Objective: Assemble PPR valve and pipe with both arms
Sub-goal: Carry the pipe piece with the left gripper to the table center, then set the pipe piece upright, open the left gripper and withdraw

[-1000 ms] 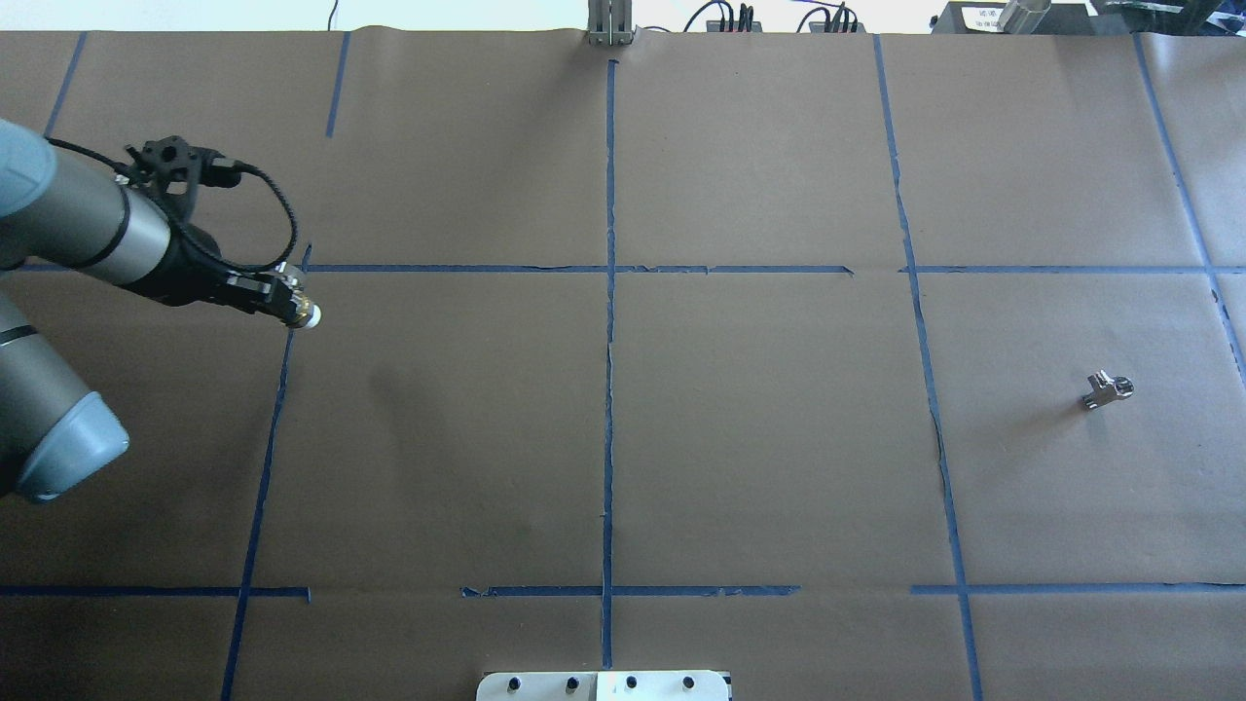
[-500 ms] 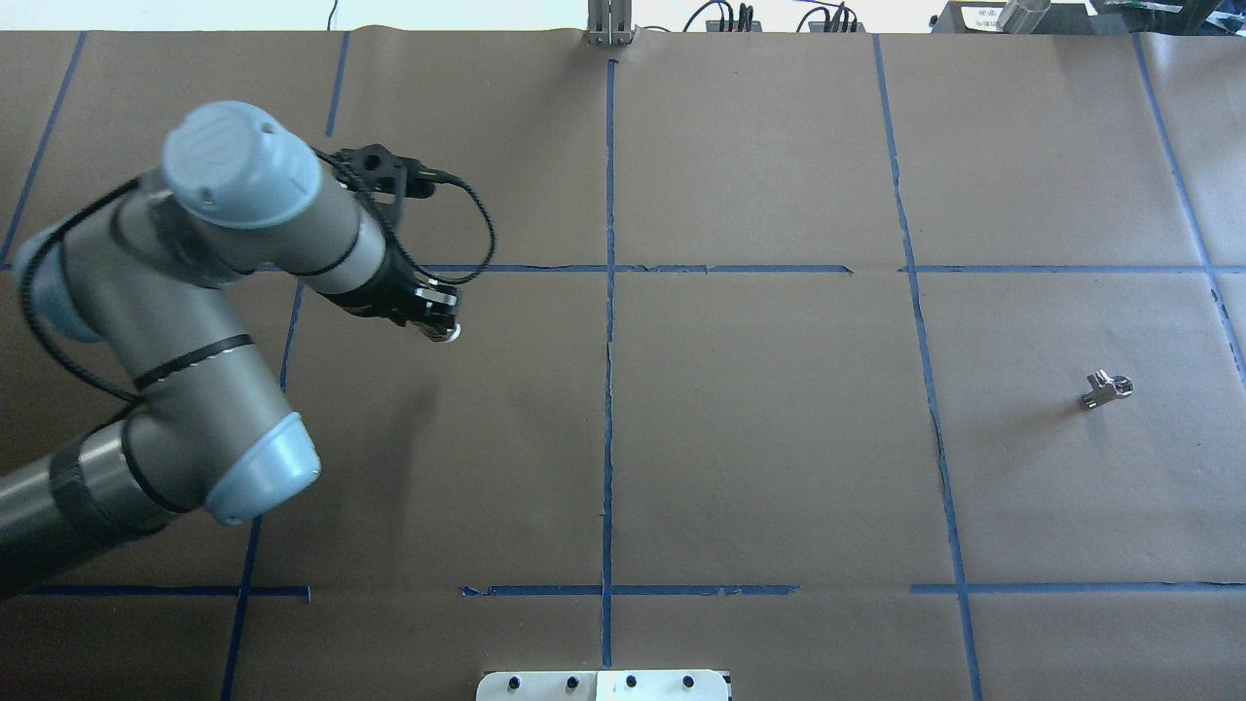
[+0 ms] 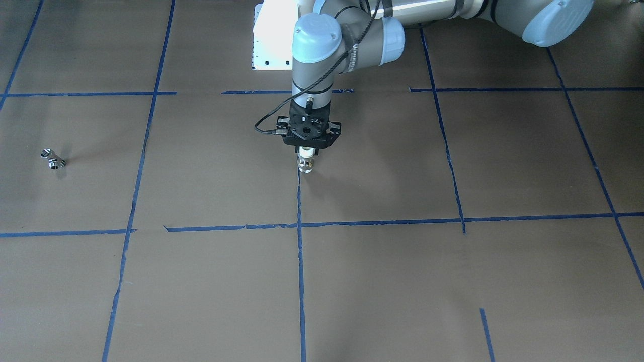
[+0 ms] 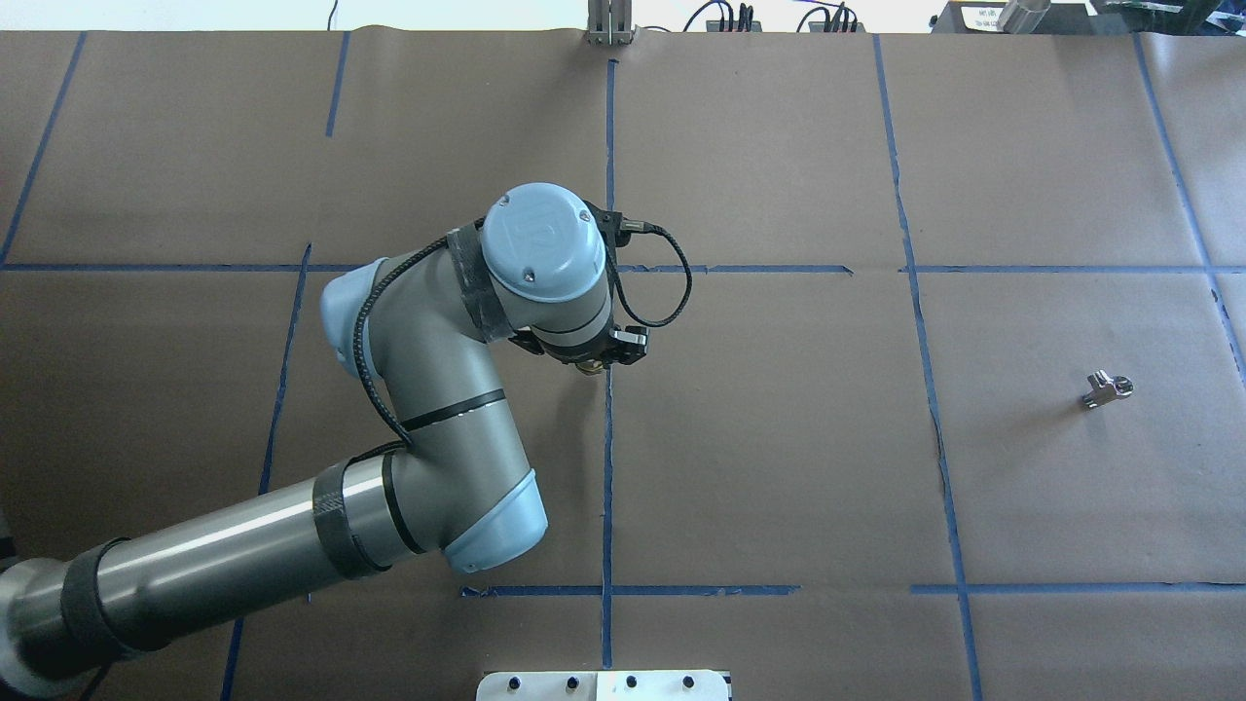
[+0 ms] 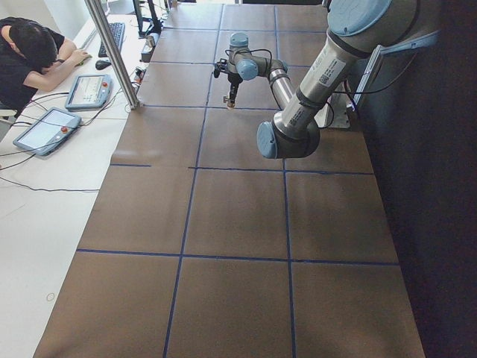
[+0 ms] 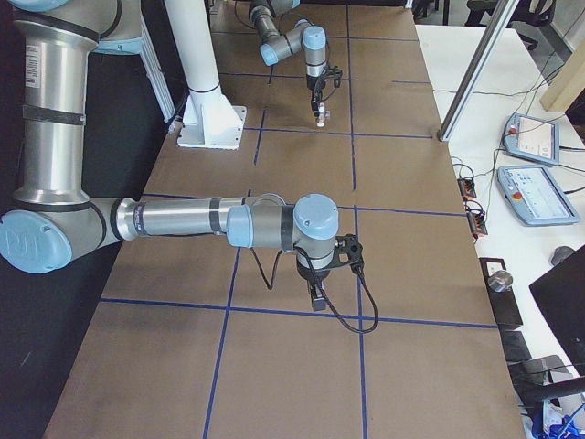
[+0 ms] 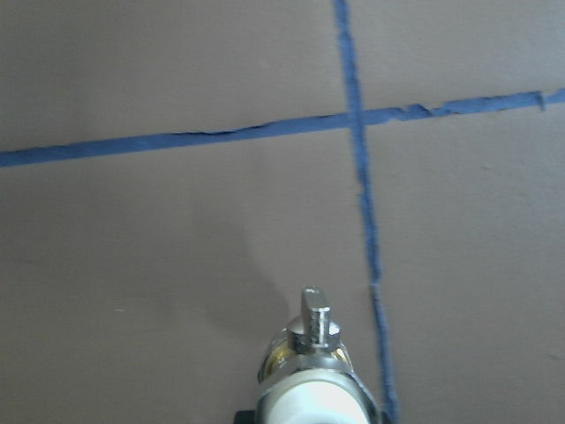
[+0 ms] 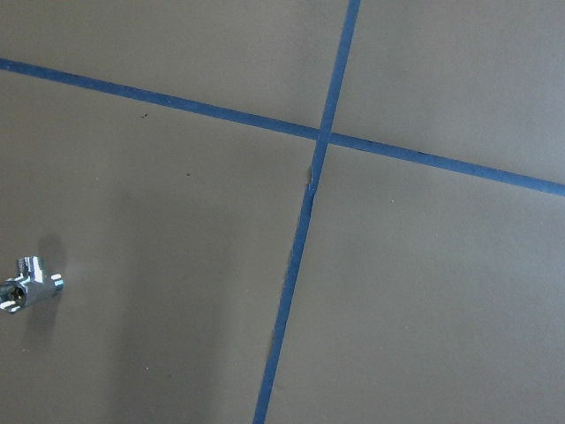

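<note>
My left gripper (image 3: 306, 151) points straight down over the table's centre tape line and is shut on a short white pipe piece (image 3: 306, 164) with a chrome and brass fitting at its lower end. The piece hangs a little above the paper. The left wrist view shows the pipe piece (image 7: 309, 389) from above. In the overhead view the wrist hides most of the left gripper (image 4: 596, 360). A small chrome valve (image 4: 1108, 389) lies alone on the right side, also in the right wrist view (image 8: 26, 284). My right gripper (image 6: 316, 298) shows only in the exterior right view; it is empty, but I cannot tell whether it is open.
Brown paper with a blue tape grid (image 4: 608, 438) covers the table. A white base plate (image 3: 271, 40) stands at the robot's edge. A person and tablets (image 5: 45, 127) are at a side desk beyond the table.
My left arm has swept from the table's left edge to the centre line, carrying the pipe piece. The chrome valve has not moved.
</note>
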{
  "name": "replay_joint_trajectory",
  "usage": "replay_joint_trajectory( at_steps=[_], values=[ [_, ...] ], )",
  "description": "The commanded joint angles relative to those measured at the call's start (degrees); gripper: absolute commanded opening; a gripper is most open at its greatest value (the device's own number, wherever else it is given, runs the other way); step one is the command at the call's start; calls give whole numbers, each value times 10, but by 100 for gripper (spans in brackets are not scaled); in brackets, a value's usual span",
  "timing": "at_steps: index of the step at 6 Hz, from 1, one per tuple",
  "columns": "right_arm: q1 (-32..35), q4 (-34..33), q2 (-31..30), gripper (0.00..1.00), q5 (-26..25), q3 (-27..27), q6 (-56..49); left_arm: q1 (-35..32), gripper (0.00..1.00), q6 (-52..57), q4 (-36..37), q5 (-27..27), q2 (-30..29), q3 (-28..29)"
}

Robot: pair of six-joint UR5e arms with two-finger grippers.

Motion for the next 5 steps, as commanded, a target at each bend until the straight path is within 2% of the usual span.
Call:
replay_joint_trajectory(
  at_steps=[1, 3, 4, 5],
  values=[
    [0, -1, 0, 100, 0, 0, 0, 13, 8, -2, 0, 6, -6, 14],
    [0, -1, 0, 100, 0, -2, 0, 13, 41, -1, 0, 6, -6, 16],
    [0, -1, 0, 100, 0, -2, 0, 13, 95, -1, 0, 6, -5, 16],
    [0, -1, 0, 100, 0, -2, 0, 13, 100, 1, 0, 6, -3, 15]
  ],
)
